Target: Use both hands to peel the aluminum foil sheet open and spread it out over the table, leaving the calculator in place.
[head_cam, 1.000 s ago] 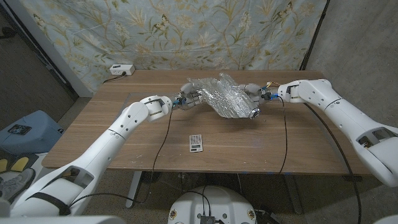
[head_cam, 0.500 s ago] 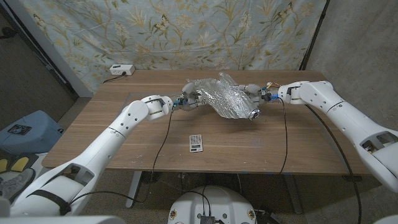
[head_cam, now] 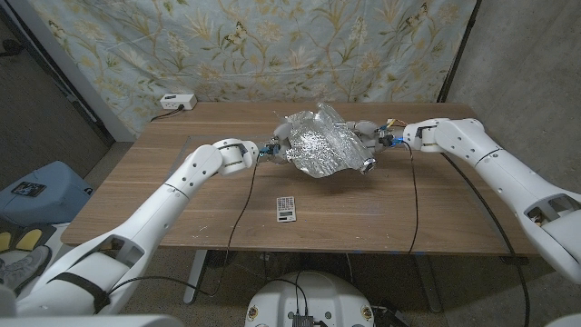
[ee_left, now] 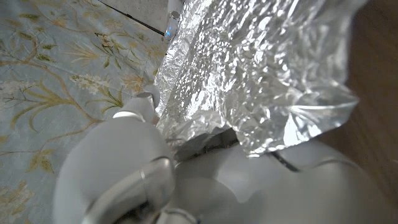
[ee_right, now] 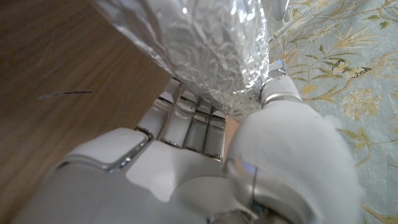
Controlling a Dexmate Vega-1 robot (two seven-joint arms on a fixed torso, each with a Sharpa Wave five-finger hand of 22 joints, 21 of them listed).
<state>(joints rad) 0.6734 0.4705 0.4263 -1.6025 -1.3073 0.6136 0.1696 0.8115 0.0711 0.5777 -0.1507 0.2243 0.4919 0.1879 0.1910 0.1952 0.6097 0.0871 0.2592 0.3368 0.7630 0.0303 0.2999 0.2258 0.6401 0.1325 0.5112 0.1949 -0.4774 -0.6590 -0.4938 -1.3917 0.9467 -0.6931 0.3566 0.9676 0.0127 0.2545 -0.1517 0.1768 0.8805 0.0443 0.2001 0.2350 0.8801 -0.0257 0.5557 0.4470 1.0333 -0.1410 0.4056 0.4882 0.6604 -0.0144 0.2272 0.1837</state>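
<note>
1 foil sheet (head_cam: pixel 322 148), 1 calculator (head_cam: pixel 286 208), 2 hands

text: none legible | calculator (head_cam: pixel 286 208) keys (too small to read) | labels: none

Crinkled silver aluminium foil sheet (head_cam: pixel 320 147): shiny metal, rough creased surface with bright speckled highlights. Brown wooden desk (head_cam: pixel 182 191): matt, smooth, faint grain. Small grey plastic calculator (head_cam: pixel 286 208): dull finish. Left hand (ee_left: pixel 130 168) and right hand (ee_right: pixel 205 162): smooth white plastic shells, semi-gloss, with polished metal trim; fingers (ee_right: pixel 186 121) look satin grey. Pale blue floral cloth backdrop (head_cam: pixel 227 45): soft, matt.
</note>
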